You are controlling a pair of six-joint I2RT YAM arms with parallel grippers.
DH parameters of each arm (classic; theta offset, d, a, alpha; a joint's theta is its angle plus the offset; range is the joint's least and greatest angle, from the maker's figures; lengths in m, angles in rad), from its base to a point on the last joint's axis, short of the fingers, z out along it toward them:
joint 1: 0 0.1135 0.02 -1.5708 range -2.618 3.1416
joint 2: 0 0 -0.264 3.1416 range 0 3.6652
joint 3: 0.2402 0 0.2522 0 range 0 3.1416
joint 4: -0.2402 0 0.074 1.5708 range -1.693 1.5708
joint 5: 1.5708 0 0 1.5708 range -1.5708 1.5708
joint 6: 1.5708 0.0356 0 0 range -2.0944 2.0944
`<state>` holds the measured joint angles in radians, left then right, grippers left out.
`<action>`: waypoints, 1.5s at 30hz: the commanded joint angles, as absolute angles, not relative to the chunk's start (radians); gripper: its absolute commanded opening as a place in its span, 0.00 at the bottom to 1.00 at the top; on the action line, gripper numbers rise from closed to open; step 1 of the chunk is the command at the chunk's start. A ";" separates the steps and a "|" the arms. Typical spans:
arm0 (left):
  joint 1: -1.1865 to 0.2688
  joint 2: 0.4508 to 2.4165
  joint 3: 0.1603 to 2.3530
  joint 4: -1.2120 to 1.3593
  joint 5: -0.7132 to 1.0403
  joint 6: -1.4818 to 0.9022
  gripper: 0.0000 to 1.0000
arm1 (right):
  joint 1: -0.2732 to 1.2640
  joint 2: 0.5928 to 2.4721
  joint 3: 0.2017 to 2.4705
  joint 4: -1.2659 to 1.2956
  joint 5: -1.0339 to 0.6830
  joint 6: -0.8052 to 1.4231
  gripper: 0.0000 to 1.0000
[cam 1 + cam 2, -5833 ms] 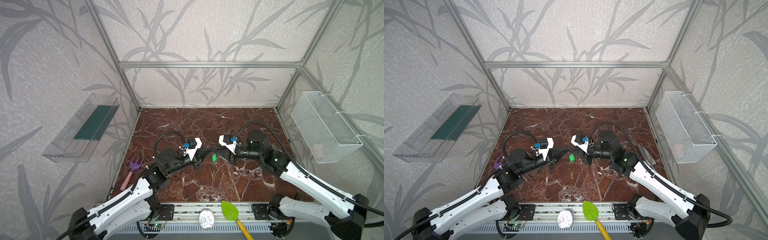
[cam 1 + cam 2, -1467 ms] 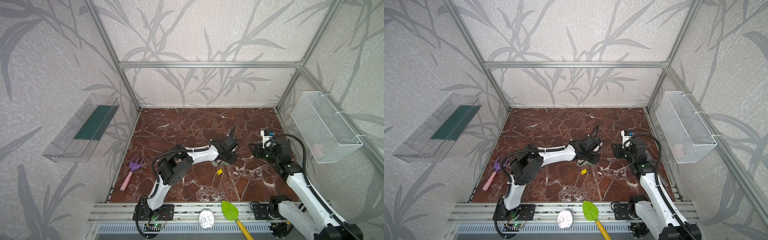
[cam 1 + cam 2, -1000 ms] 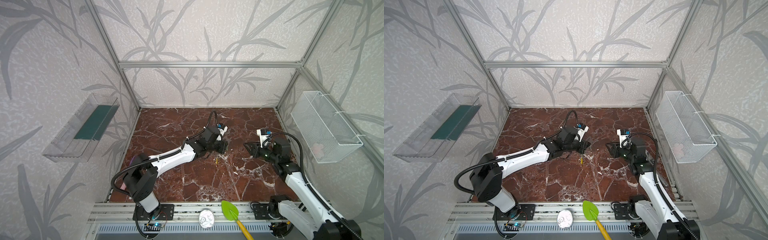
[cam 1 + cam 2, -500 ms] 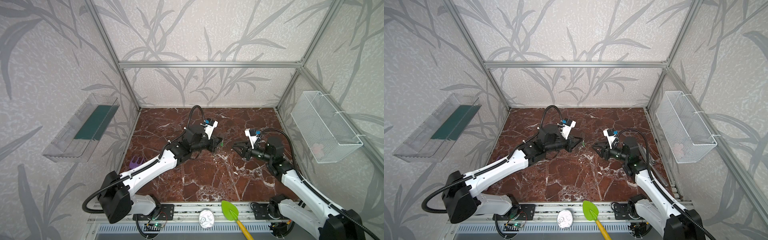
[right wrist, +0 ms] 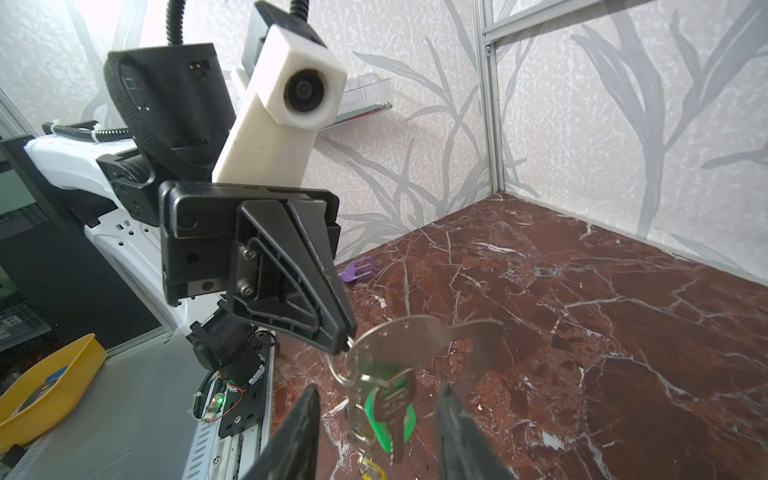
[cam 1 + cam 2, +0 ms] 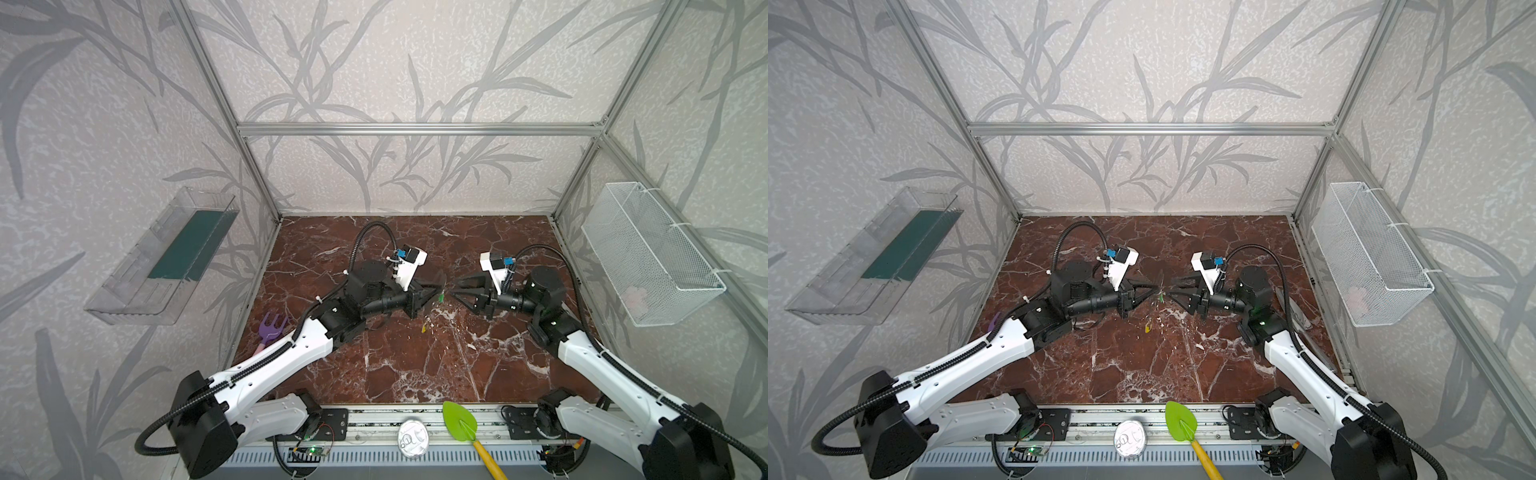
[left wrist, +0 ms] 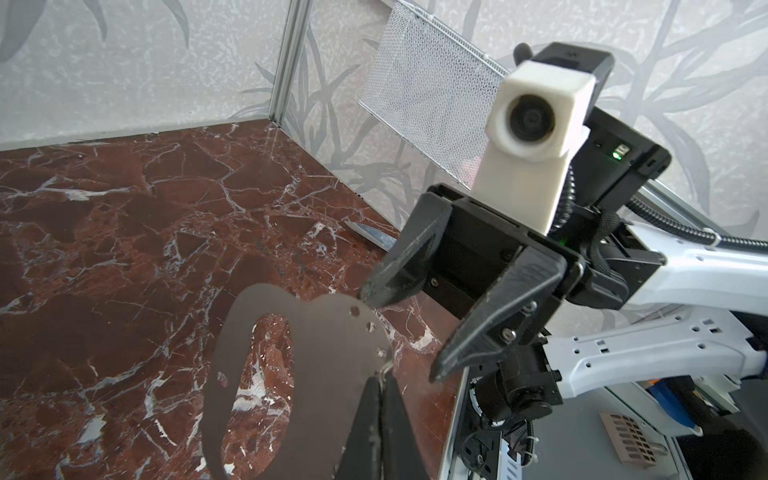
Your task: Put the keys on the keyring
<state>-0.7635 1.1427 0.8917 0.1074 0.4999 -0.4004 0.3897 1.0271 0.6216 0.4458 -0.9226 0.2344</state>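
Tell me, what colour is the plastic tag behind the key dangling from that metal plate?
Bright green; the tag shows best in the right wrist view.

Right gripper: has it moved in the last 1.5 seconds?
Yes. In a top view the right gripper has moved left, away from the wire basket, toward the keyring held by the left gripper.

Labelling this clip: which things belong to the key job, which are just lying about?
In the job: flat grey D-shaped metal keyring plate, green-tagged silvery key, yellow-tagged key.
Lying about: purple plastic fork toy, green plastic spade, white wire basket.
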 commanded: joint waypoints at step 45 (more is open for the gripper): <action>-0.756 1.057 0.819 0.347 0.639 -0.511 0.00 | 0.440 1.011 0.673 0.630 -1.123 0.197 0.01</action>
<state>-0.7601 1.0729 0.8219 0.3145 0.6464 -0.5083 0.4320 1.0317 0.6277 0.6006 -1.1084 0.1970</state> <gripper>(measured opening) 0.049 0.046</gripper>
